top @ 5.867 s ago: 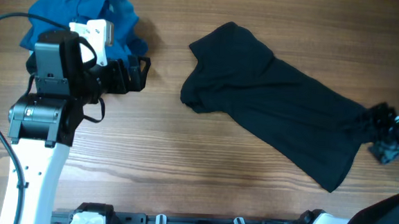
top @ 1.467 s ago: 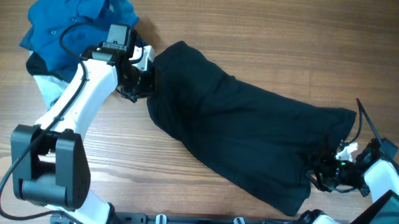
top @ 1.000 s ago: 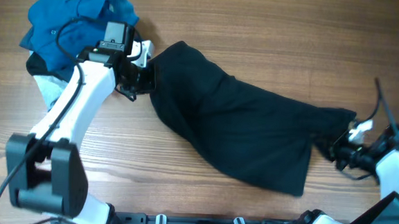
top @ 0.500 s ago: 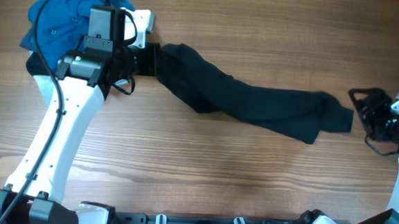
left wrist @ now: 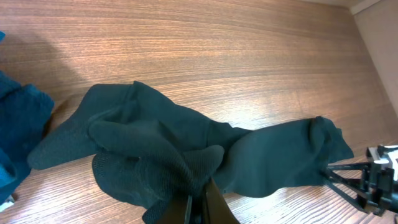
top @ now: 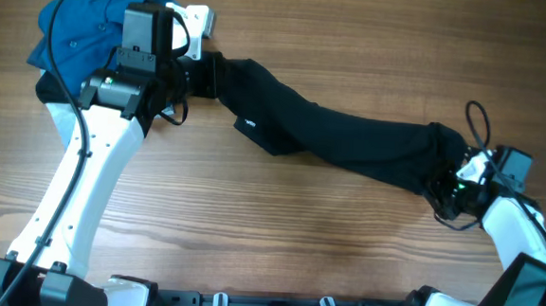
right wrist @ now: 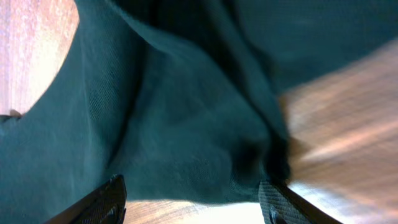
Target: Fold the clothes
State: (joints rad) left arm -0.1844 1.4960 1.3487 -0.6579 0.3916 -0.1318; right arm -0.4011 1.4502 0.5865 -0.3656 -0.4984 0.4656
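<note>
While the left tool (top: 208,75) is clenched on one bunched end of the black shirt (top: 350,139), the garment lies drawn out in a long, narrow band across the wooden bench (top: 296,249). It runs from upper left down to the right tool in the overhead view. The left wrist view shows the two fingers (left wrist: 200,208) pressed together with a fold of dark ribbed cloth caught between them. The rest of the shirt (left wrist: 155,143) is rumpled in thick folds ahead of them and trails off to the right over the bench (left wrist: 217,37). A small pale tag (top: 249,125) shows on the fabric near the left end.

At the other end, the right tool (top: 448,187) sits against the gathered cloth with its jaws spread wide. In the right wrist view its two fingertips (right wrist: 113,191) stand well apart at the lower edge, and the shirt (right wrist: 186,106) fills the space ahead of and between them. The fingertips are closing around the fabric, so this tool is taking hold rather than releasing.

A bright blue polo shirt (top: 87,18) lies crumpled at the upper left corner, just behind the left arm (top: 82,170) and apart from the black shirt.
</note>
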